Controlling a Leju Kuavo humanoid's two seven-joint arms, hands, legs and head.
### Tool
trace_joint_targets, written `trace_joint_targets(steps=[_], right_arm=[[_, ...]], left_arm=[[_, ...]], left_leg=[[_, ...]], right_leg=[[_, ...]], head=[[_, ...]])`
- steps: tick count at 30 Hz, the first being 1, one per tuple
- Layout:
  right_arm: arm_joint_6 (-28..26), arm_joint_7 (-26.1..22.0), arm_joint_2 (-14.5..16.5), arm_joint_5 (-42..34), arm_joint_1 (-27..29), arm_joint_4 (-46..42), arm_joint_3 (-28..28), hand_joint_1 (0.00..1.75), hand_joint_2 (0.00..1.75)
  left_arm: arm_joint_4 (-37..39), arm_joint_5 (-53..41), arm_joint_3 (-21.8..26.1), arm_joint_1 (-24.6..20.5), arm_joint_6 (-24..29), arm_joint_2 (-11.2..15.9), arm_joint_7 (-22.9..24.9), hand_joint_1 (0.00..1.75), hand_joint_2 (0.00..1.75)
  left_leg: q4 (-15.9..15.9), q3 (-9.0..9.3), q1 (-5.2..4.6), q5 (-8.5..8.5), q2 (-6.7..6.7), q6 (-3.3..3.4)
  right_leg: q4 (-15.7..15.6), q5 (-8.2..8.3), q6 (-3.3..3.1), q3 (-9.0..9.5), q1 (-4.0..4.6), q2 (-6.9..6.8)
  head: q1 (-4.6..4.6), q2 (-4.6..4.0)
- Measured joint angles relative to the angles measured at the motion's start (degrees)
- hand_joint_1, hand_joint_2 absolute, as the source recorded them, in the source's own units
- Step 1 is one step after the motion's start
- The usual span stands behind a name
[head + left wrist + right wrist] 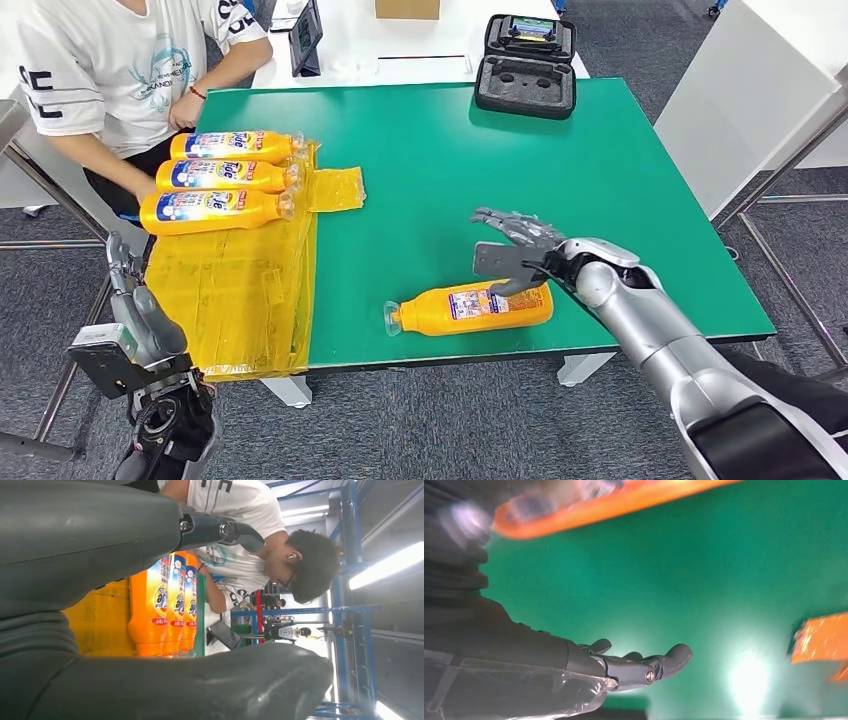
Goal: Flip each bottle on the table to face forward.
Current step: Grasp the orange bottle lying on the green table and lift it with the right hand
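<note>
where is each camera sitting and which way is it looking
Head view: high on the robot, looking forward and down at the green table; right hand over the lone bottle, left hand low beside the table.
Left wrist view: behind the left hand, facing across the three bottles toward a seated person.
Right wrist view: behind the right hand, facing the table, lone bottle blurred.
Shared: the three bottles in head and left wrist views.

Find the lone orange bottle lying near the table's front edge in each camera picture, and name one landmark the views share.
Head view: lone orange bottle lies on its side under the right hand.
Left wrist view: not in it.
Right wrist view: blurred orange shape beside the wrist.
Shared landmark: green table, also.
</note>
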Motion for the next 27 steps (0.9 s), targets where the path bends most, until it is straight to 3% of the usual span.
trace_joint_targets(steps=[16,22,27], right_arm=[[-0.2,-1.7,3.9,1.1,0.2,4.8,3.9,0.00,1.75],[1.0,-2.2,4.3,1.1,0.1,5.7,4.8,0.00,1.75],[1.6,-2.0,4.7,2.0,-0.7,6.8,5.6,0.00,1.75]], left_arm=[[1.1,0.1,-0.2,-0.2,0.3,-0.5,0.0,0.00,0.00],[1.8,5.0,0.0,-0.1,-5.9,-1.1,0.0,0.00,0.00],[2.5,4.7,0.4,-0.3,-6.1,-1.4,0.0,0.00,0.00]], left_leg=[[0.0,0.00,0.01,0.00,0.00,0.00],[0.0,-0.01,0.01,0.00,-0.01,0.00],[0.0,-0.02,0.00,0.00,0.00,0.00]], right_leg=[[0.0,0.00,0.00,-0.01,0.00,0.00],[0.0,0.00,0.00,-0.01,0.00,0.00],[0.0,0.00,0.00,-0.01,-0.01,0.00]], head=[[0.00,0.00],[0.00,0.00],[0.00,0.00]])
